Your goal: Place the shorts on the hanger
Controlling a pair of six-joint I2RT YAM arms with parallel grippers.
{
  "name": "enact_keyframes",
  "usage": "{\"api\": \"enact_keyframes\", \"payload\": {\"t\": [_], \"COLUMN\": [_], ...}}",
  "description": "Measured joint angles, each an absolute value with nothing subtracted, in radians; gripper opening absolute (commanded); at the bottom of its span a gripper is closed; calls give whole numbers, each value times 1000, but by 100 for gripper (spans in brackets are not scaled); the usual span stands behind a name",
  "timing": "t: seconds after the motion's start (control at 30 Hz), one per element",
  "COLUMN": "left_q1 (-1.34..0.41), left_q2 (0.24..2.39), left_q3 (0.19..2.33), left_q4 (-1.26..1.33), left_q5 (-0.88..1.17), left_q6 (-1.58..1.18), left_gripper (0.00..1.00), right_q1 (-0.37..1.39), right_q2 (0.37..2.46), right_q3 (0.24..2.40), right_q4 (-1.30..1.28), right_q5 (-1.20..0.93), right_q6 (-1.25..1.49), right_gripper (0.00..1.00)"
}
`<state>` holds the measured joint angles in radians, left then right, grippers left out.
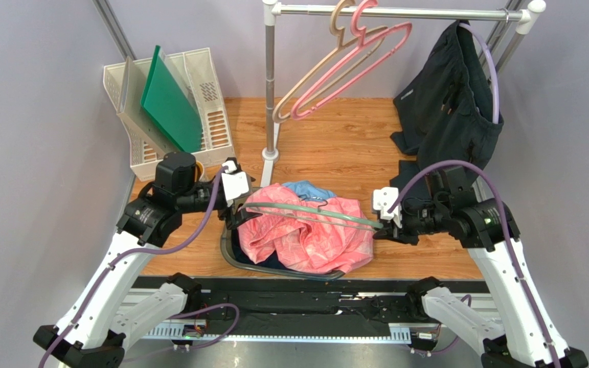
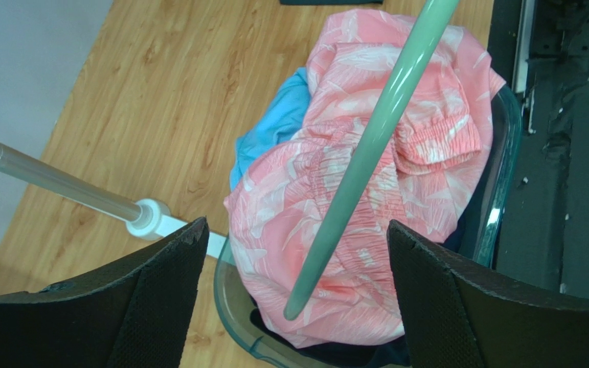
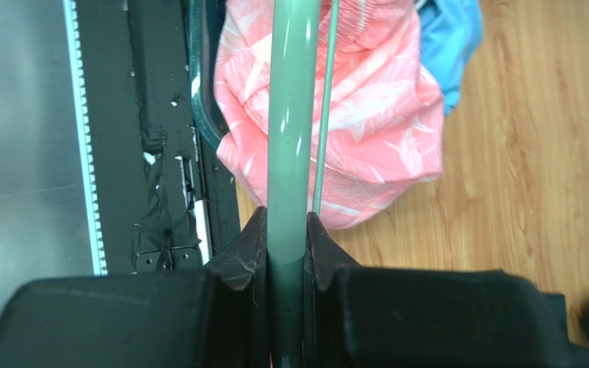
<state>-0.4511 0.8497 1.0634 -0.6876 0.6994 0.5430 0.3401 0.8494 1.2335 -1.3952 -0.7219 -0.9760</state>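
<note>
Right wrist: right end effector [image 3: 286, 234] clamps the hanger [image 3: 288, 115] by one end, left end effector [image 2: 296, 230] open over the shorts [image 2: 436, 138], so leverage could twist it loose.

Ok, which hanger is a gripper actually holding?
The sage-green hanger, clamped by the right gripper; the pink hanger and beige hanger hang on the rail.

Bare wooden table [image 1: 336, 146] lies open just above centre frame. Obstacles: rack pole [image 1: 272, 92] upper centre, white tray [image 1: 217, 115] upper left, dark clothes [image 1: 451, 100] upper right, hanger [image 1: 305, 209] spanning the shorts [image 1: 313, 238] below.
</note>
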Motion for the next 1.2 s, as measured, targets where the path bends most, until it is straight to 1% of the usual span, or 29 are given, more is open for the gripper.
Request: {"api": "enact_keyframes", "payload": {"t": [0.03,0.13,0.17,0.23,0.27,0.3,0.33,0.37,0.47,0.53,0.63,0.67,0.7,0.83,0.9,0.93,1.0,1.03,1.1,1.17,1.2], "left_q1": [-459,-520,-561,-607,-640,-667,-682,-690,-695,-697,-698,-699,-699,-699,-699,-700,-701,-702,-711,-722,-727], "left_q2": [851,853,855,858,861,867,873,879,897,911,937,947,961,1008,1024,1030,1037,1042,1051,1062,1068], "left_q3": [1064,1062,1060,1057,1053,1051,1048,1046,1046,1046,1057,1063,1072,1105,1116,1122,1131,1139,1151,1161,1163], "left_q4": [-696,-733,-749,-768,-782,-797,-802,-808,-810,-828,-853,-856,-858,-854,-849,-849,-848,-847,-847,-843,-840], "left_q5": [699,688,684,679,672,670,666,660,636,626,632,634,636,651,656,658,661,661,661,661,659], "left_q6": [561,616,635,647,657,665,660,657,624,599,566,558,546,506,484,476,469,465,457,450,448], "left_gripper": [73,55,51,36,0,0,0,0,0,0,0,0,0,0,0,0,0,0,0,0,0], "right_q1": [352,371,375,380,384,385,388,392,392,398,420,431,445,511,553,564,582,593,611,626,633], "right_q2": [863,883,883,880,880,879,879,879,877,883,917,931,951,1042,1102,1122,1155,1167,1187,1206,1216], "right_q3": [1234,1234,1235,1239,1242,1244,1244,1244,1245,1260,1323,1345,1370,1437,1444,1444,1444,1444,1447,1456,1464], "right_q4": [-1394,-1394,-1395,-1394,-1394,-1398,-1402,-1410,-1401,-1394,-1389,-1384,-1377,-1339,-1291,-1273,-1227,-1202,-1166,-1140,-1125], "right_q5": [-725,-728,-728,-735,-739,-746,-751,-754,-757,-751,-754,-758,-762,-782,-789,-790,-795,-796,-800,-807,-811], "right_q6": [-980,-991,-996,-1004,-1009,-1021,-1028,-1033,-984,-919,-853,-832,-807,-719,-656,-635,-584,-560,-519,-488,-471], "right_gripper": [0,0,0,0,4,9,22,58,92,95,95,99,100,95,89,83,77,71,65,48,36]}}
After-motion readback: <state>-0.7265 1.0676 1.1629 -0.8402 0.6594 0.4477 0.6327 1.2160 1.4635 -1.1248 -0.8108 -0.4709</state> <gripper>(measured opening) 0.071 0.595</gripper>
